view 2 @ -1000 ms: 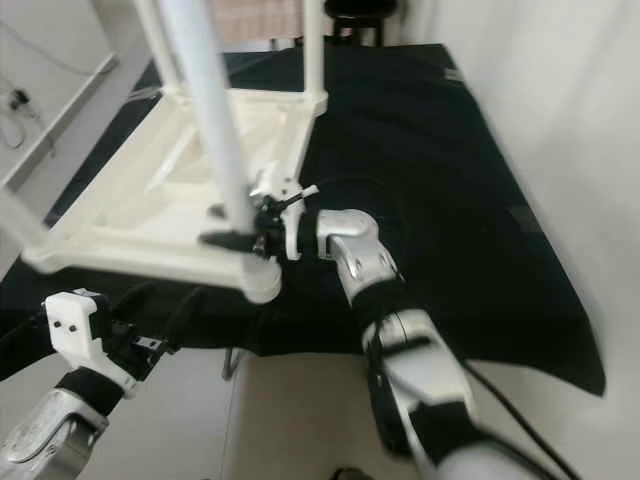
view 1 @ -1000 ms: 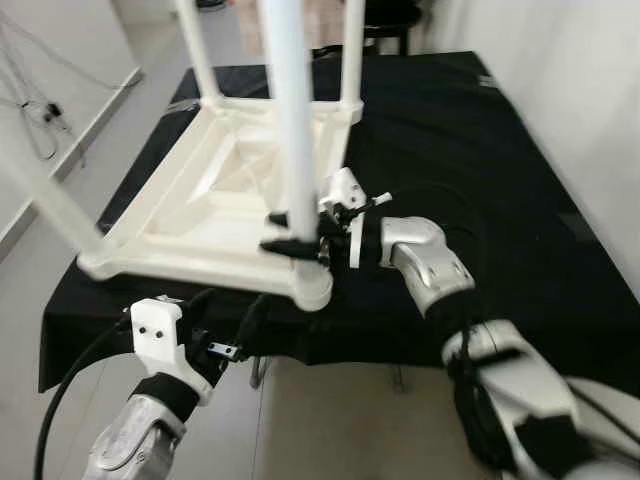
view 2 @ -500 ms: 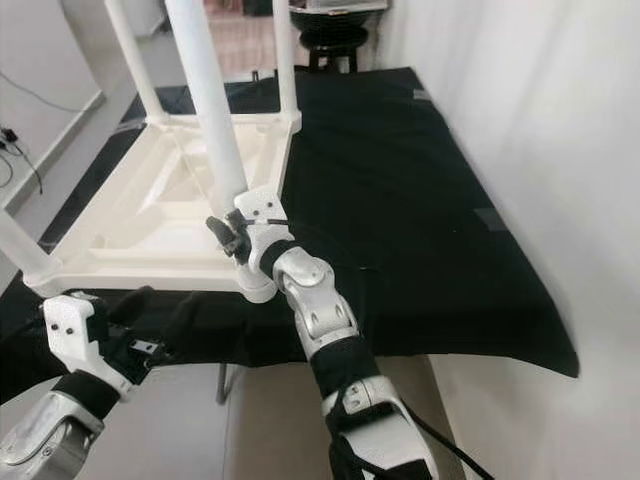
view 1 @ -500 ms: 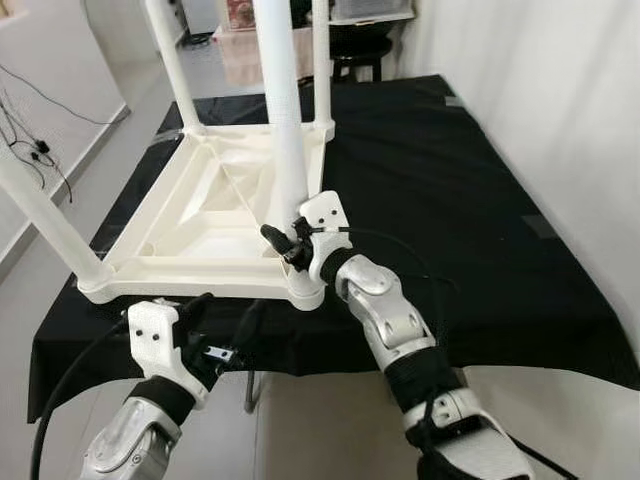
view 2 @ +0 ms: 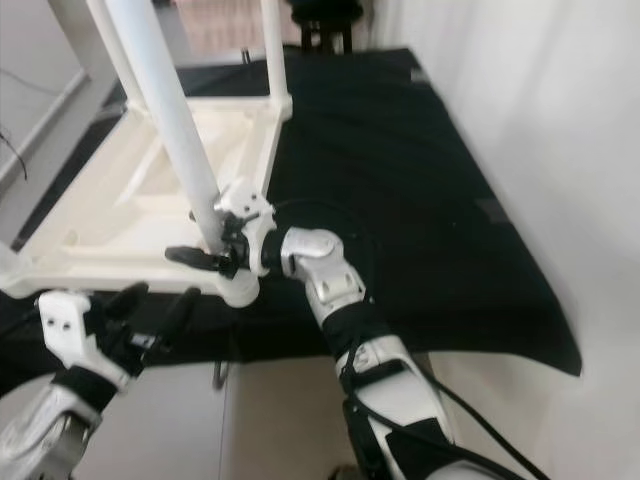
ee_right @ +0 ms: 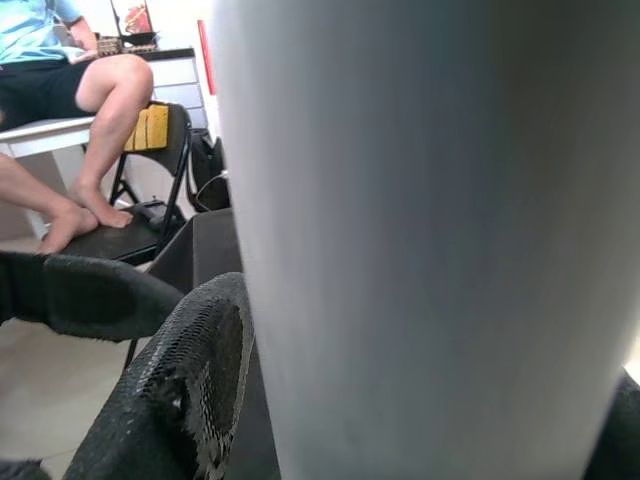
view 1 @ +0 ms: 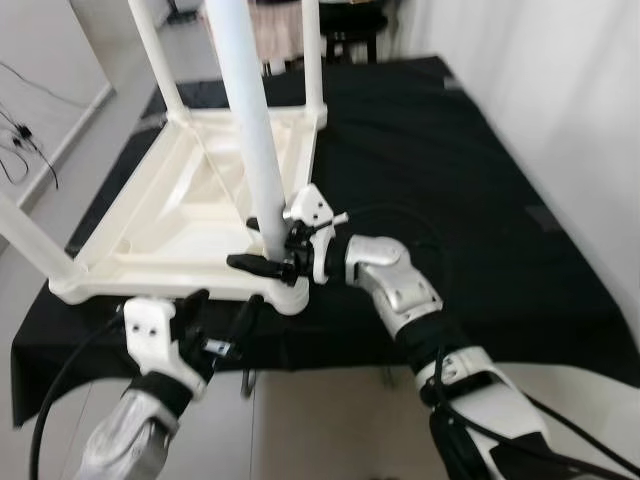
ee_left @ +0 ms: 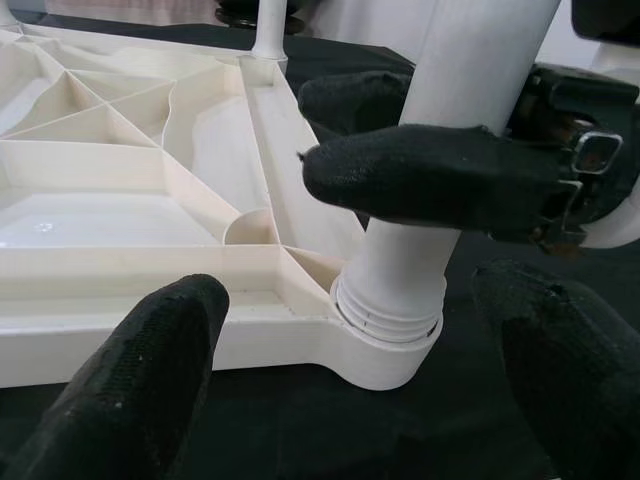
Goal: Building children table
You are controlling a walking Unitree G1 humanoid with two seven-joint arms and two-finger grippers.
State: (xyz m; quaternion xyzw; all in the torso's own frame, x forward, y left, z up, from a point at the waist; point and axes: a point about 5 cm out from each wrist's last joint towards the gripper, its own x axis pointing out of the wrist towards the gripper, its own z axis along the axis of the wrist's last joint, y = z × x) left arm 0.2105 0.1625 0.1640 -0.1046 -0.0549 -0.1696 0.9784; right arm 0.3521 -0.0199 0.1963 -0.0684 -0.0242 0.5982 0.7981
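A white plastic children's table (view 1: 150,270) lies upside down on a black-covered worktable (view 1: 430,150), its legs pointing up. My right gripper (view 1: 262,256) is shut on the near right leg (view 1: 250,130) just above its threaded socket (ee_left: 385,345). One black finger (ee_left: 440,175) crosses in front of the leg and the other sits behind it. My left gripper (view 1: 222,303) hangs open above the worktable's front edge, a little short of that corner, holding nothing.
Two more legs (view 1: 312,55) stand at the far corners and one (view 1: 35,245) at the near left. A white wall (view 1: 560,100) runs along the right. A person (ee_right: 80,110) sits with their feet on a chair beyond the table. Cables (view 1: 30,140) hang against the wall at left.
The camera has shifted. My right wrist has turned around the leg: its fingers pointed up-left half a second ago and now lie level, pointing left. The left gripper stays open above the edge.
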